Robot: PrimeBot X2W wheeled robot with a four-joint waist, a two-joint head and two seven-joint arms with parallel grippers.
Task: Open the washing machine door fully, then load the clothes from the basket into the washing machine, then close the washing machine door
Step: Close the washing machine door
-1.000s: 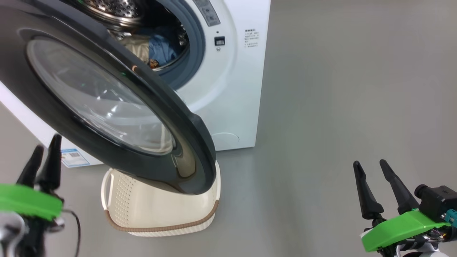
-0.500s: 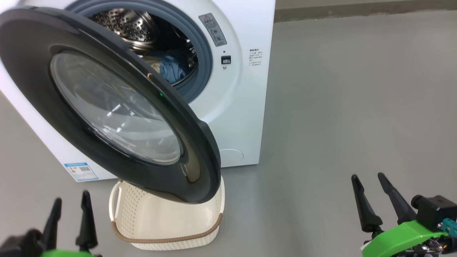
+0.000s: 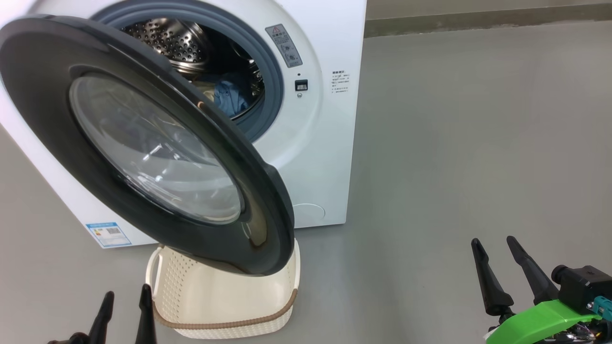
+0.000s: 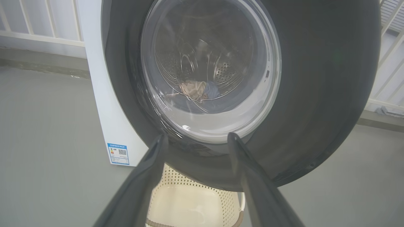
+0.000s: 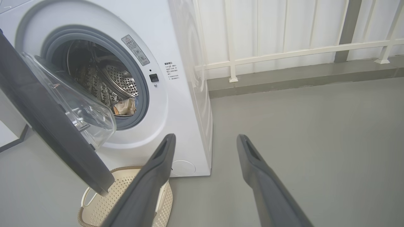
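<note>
- The head camera is sitting higher than a second ago, so the whole scene is lying lower in that view; this is camera motion, not motion of the things.
- The left end effector is now showing lower and further right, with its fingertips just beside the left handle of the basket. It is released, with the fingers spread and gripping nothing.
- The right end effector is holding almost the same place at the lower right. It is also released and empty, hanging over the floor.
- The door is standing partly open as before, overhanging the basket, which is sitting on the floor just in front of the washer.
- The clothes are lying inside the drum.
- The door rim is covering the rear of the basket and the left part of the drum opening.
- The bottom edge of the head view is cutting off the left end effector, leaving only its finger ends showing.
- The clothes are showing only in part, as blue and cream patches; the prints are too small to make out. In the left wrist view they are appearing blurred through the door glass.
</note>
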